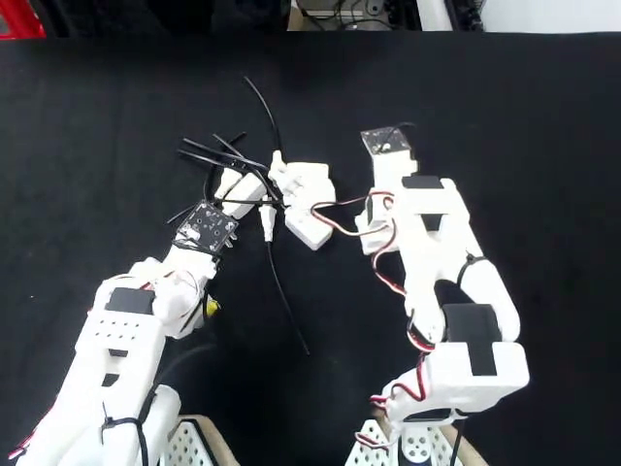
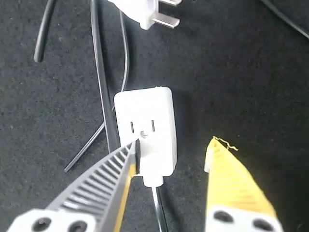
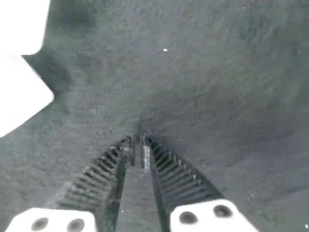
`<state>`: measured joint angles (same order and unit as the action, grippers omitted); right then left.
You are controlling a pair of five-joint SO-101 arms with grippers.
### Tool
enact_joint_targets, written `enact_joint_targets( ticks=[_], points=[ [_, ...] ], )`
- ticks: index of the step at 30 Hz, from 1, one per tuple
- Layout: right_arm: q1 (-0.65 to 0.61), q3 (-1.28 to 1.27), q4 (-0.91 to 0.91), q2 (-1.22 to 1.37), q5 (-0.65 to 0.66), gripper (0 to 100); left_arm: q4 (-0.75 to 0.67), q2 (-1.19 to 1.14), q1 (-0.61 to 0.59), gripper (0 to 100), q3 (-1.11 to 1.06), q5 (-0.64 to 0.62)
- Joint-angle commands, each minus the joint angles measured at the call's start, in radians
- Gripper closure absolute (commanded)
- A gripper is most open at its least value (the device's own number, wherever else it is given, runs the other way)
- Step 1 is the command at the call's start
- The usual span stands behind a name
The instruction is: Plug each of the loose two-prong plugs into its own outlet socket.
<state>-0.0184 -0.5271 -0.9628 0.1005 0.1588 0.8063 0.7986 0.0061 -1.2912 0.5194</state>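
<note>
Left gripper (image 1: 245,186), from above, sits mid-table (image 1: 543,146) among black cords (image 1: 286,291). Its wrist view: jaws spread around the outlet socket (image 2: 145,130), one finger (image 2: 111,174) touching its face; a two-prong plug (image 2: 147,12) lies just beyond. Likely light, rigid, slick; pinch the body's sides. Right gripper (image 3: 135,145): closed, empty, over the table.

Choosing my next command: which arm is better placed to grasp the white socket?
Left. The left gripper, open, hangs right over the edge of the white socket, with a loose two-prong plug lying just beyond it. The right gripper is shut over bare black cloth.
</note>
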Motion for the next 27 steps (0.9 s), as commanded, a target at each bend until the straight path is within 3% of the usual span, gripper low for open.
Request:
enact_joint_targets(
  ticks=[1,5,10,15,20,26,27],
  points=[
    [0.017,0.041,0.012,-0.001,0.009,95.5,-0.009,-0.003,-0.004,76,0.007,-0.012],
    [0.017,0.041,0.012,0.001,0.009,95.5,-0.012,-0.003,-0.030,76,0.007,-0.011],
    [0.017,0.041,0.012,0.004,0.009,95.5,-0.028,-0.060,-0.105,67,0.031,0.003],
    [0.017,0.039,0.012,0.007,0.009,95.5,0.018,-0.264,-0.093,70,0.156,0.043],
    [0.017,0.039,0.012,0.007,0.009,95.5,0.041,-0.431,-0.094,78,0.269,0.040],
    [0.017,0.039,0.012,0.005,0.009,95.5,0.043,-0.419,-0.091,97,0.266,0.040],
    [0.017,0.039,0.012,0.005,0.009,95.5,0.044,-0.411,-0.090,97,0.262,0.040]
  ],
)
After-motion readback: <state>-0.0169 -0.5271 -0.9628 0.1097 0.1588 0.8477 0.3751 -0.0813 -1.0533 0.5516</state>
